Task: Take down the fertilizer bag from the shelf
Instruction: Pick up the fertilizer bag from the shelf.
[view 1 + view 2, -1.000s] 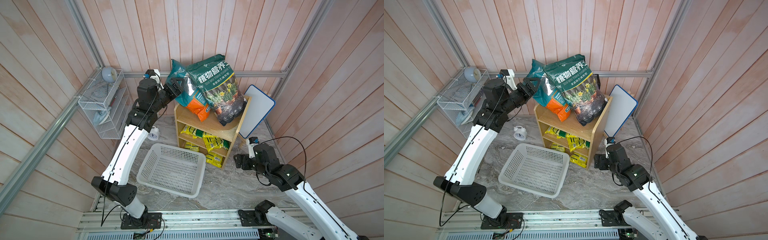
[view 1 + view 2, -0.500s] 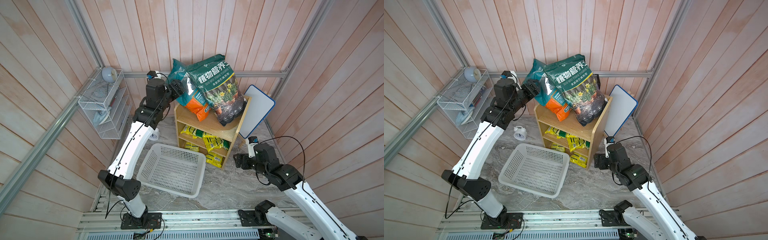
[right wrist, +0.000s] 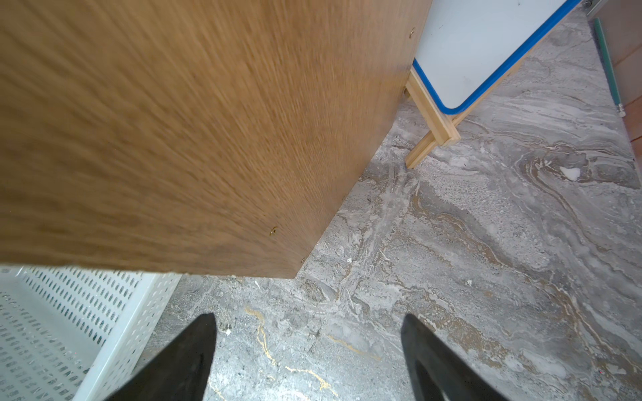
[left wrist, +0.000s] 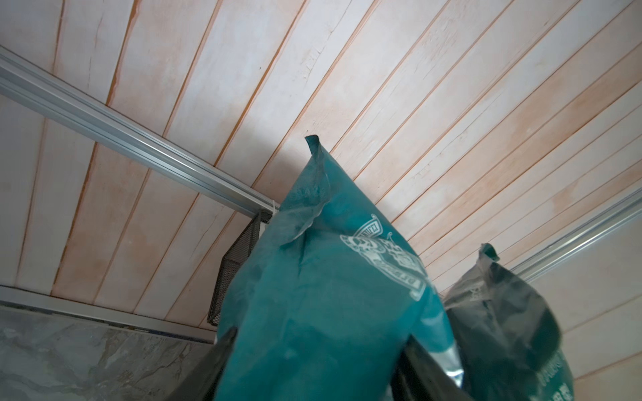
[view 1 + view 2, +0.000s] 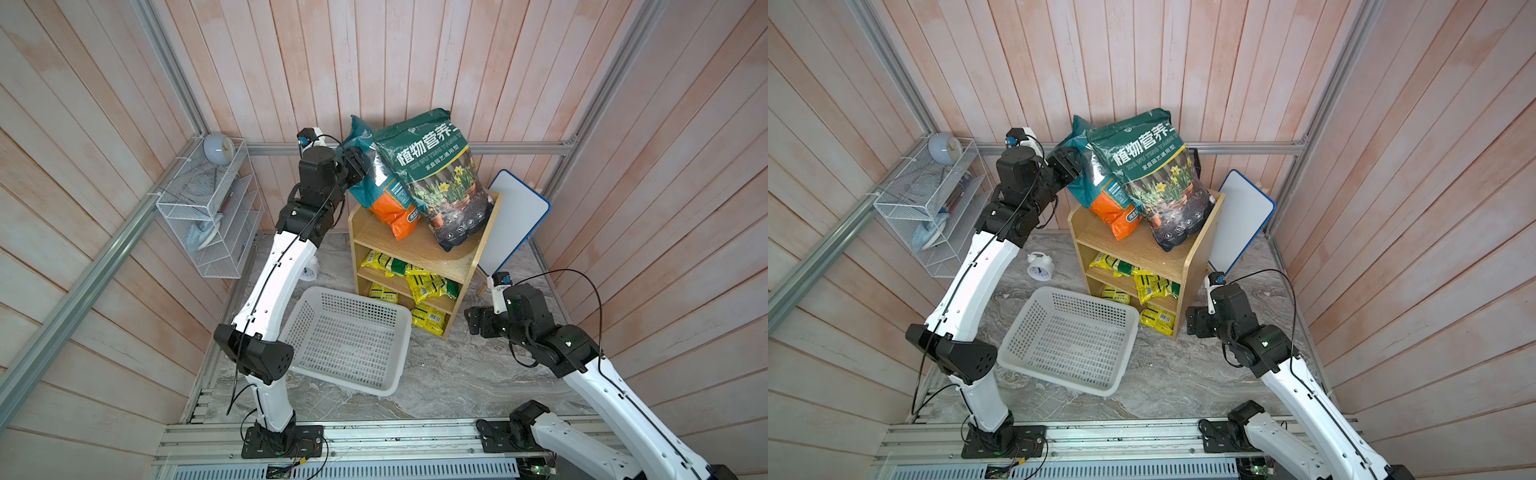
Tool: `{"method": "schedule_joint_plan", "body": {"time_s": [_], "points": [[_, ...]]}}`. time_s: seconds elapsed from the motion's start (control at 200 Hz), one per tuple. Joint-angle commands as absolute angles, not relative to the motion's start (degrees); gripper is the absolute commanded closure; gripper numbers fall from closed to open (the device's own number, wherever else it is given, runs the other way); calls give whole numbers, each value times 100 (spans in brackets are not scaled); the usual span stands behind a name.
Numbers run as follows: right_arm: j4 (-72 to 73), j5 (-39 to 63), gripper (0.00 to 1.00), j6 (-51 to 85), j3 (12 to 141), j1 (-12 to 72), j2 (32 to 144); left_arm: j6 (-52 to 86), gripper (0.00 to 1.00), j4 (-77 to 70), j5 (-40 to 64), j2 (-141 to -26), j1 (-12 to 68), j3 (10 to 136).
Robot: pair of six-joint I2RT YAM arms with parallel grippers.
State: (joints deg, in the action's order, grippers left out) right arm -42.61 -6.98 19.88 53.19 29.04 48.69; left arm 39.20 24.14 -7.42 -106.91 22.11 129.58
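Up on shelf [image 5: 415, 249] top, grips teal bag [image 5: 384, 197] with left end effector [image 5: 360, 164], fingers [image 4: 212, 368] pressed on both sides; bag upright, touching green bag [image 5: 440, 183]. Holds right end effector [image 3: 309, 330] spread apart, empty, low beside shelf, over floor [image 3: 486, 243], near basket [image 5: 353, 292].

- The fertilizer bag [image 5: 386, 197] [image 5: 1109, 199] [image 4: 312, 295], teal above and orange below, stands tilted at the back of the top tier.
- The shelf [image 5: 399, 249] [image 5: 1125, 246], light oak wood with three open tiers, stands upright near the wall.
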Motion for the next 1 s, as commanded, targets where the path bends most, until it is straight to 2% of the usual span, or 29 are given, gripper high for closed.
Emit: {"method": "schedule_joint_plan", "body": {"time_s": [0.0,0.045,0.08,0.275,0.415,0.72,0.99], "points": [[-4208,-727,13,2041,5217,2876,4759,4034,69,2160,-331,-10853,2154,12933],[-4225,-778,13,2048,5195,2874,4701,4122,89,2086,-307,-10792,2145,12786],[-4227,-806,13,2049,5186,2874,4651,4167,100,2045,-308,-10723,2136,12692],[-4201,-960,13,1863,5201,2871,4530,3920,100,2027,-853,-10148,2131,12630],[-4116,-873,13,1803,5254,2871,4697,3462,100,2567,-1354,-9950,2127,13364],[-3876,-609,14,1863,5196,2867,4773,2898,100,3634,-1430,-10143,1974,14970],[-3921,-582,14,1793,5323,2867,5003,2926,100,3259,-1487,-10108,1587,15000]]}}
